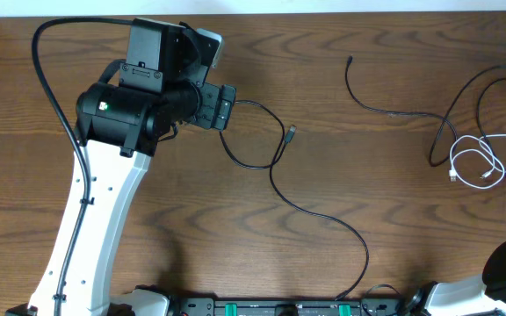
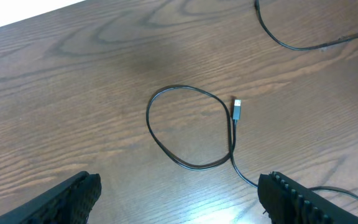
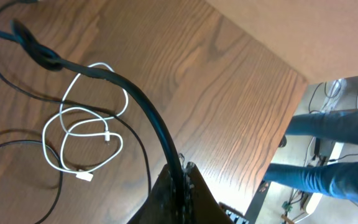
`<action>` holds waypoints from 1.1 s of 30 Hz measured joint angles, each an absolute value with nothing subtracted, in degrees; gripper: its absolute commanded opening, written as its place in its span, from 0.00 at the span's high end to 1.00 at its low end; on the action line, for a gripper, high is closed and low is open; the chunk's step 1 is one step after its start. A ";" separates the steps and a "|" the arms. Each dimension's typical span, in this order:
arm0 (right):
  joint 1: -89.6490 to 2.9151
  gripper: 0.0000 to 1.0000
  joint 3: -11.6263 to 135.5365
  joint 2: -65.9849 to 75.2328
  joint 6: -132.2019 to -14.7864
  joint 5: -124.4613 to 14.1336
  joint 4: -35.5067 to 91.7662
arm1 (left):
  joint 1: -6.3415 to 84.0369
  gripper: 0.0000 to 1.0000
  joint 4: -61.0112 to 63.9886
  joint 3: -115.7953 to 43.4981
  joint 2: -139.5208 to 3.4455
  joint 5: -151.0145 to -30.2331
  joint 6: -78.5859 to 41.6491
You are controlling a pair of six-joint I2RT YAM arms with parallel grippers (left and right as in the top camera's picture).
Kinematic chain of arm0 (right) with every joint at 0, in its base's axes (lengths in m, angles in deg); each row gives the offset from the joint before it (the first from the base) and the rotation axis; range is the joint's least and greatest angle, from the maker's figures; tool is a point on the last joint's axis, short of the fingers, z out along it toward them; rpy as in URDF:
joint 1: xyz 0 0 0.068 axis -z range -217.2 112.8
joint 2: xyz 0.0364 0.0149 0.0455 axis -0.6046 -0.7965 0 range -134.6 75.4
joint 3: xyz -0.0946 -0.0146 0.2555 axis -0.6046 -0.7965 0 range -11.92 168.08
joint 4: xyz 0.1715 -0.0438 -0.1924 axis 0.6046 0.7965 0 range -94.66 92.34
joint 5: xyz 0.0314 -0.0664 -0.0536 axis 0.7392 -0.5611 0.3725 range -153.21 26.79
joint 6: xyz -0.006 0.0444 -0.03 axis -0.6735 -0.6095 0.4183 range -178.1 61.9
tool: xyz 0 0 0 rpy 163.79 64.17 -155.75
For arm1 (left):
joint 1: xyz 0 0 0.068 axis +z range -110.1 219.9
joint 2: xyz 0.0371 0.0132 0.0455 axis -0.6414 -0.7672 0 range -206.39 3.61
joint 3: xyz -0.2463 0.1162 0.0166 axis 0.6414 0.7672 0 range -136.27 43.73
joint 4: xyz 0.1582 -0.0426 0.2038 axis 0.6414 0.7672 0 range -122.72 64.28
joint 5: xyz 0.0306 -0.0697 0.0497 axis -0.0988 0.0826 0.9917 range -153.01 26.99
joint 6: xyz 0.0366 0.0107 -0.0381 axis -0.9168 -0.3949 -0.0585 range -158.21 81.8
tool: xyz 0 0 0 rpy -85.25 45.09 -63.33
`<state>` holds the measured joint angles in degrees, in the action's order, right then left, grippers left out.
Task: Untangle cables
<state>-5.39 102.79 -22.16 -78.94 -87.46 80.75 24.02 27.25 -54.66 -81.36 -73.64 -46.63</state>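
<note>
Two arms at one table (image 1: pixel 446 246). The left gripper (image 2: pixel 179 193), fingers wide apart, hangs over a black cord (image 2: pixel 149 118) looped at mid-table, touching nothing. A second black cord (image 1: pixel 385 110) lies farther right. At the right edge, one white cord (image 3: pixel 107 137) coils among black strands (too tangled to count). The right gripper (image 3: pixel 180 171), fingers pressed together, pinches a black strand (image 3: pixel 135 99) leading to a knot (image 3: pixel 42 57).
</note>
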 measured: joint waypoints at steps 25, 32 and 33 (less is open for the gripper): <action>-5.19 0.50 101.85 -22.16 -75.99 -78.69 77.71 | 24.02 0.14 27.44 -54.66 -81.38 -73.64 -47.68; -8.67 0.48 101.83 -22.05 -70.78 -73.16 75.61 | 24.04 0.14 27.51 -54.66 -81.38 -73.64 -47.70; -9.67 0.48 101.81 -21.92 -70.00 -72.55 75.18 | 24.04 0.14 27.51 -54.66 -81.36 -73.64 -47.70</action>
